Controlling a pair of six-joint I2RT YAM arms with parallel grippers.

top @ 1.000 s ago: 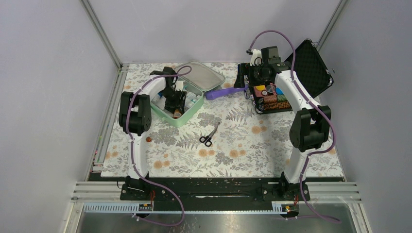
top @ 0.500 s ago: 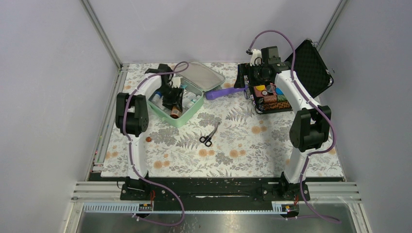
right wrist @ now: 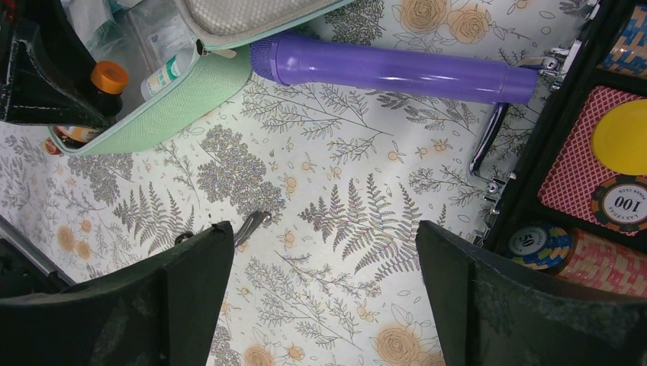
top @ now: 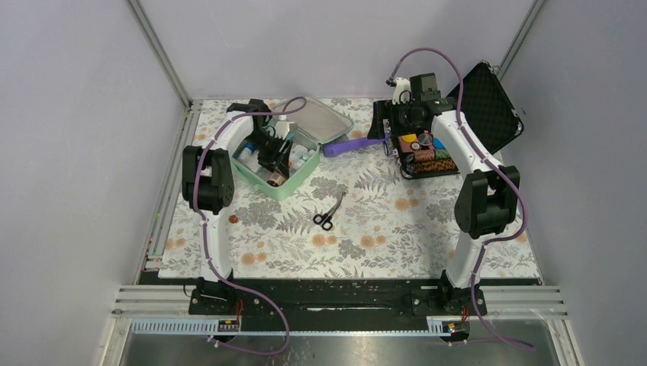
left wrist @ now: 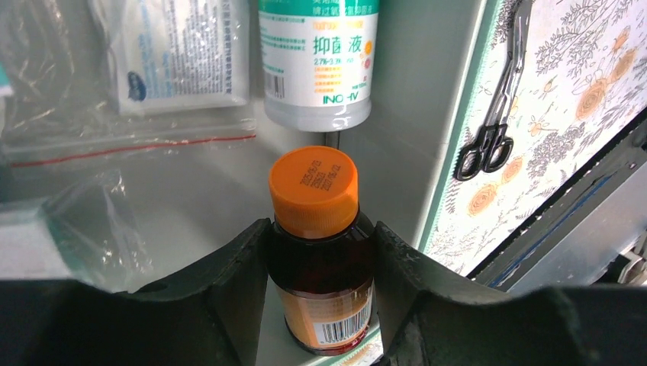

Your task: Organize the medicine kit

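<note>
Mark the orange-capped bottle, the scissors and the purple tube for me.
orange-capped bottle (left wrist: 313,183): left wrist view, top face of its cap.
scissors (top: 332,210): top external view, around the pivot.
purple tube (right wrist: 397,67): right wrist view, middle of its barrel.

bottle (left wrist: 324,282): glossy amber, matt orange plastic cap (left wrist: 313,191) | medicine kit (right wrist: 183,95): woven cloth shell | scissors (top: 333,210): shiny metal
</note>
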